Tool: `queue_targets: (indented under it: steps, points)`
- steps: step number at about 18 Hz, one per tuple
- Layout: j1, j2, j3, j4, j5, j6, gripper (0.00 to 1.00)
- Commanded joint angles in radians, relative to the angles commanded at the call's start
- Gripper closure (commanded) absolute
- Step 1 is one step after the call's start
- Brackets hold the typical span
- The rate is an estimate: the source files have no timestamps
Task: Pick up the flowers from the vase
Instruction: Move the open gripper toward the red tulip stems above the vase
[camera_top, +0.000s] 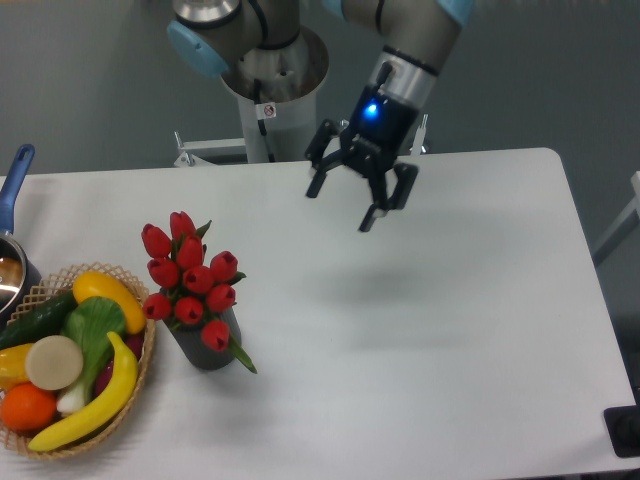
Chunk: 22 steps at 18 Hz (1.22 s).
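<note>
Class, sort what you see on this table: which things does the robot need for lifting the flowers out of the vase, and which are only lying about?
Needed for the job:
flowers
vase
gripper, open

Only lying about:
wicker basket of fruit and vegetables
pot with blue handle
</note>
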Motion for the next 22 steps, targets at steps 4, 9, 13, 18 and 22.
queue_targets:
  steps: [4,9,13,18,22]
  points:
    - [-0.061,-0.048,0.001,0.000,-0.062,-0.060,0.00]
    - [-0.092,-0.087,0.020,0.002,-0.095,-0.140,0.00]
    - [-0.138,-0.124,0.026,0.044,-0.095,-0.147,0.00]
    - [-0.178,-0.152,0.025,0.067,-0.094,-0.147,0.00]
    - [-0.187,-0.163,0.028,0.078,-0.097,-0.163,0.00]
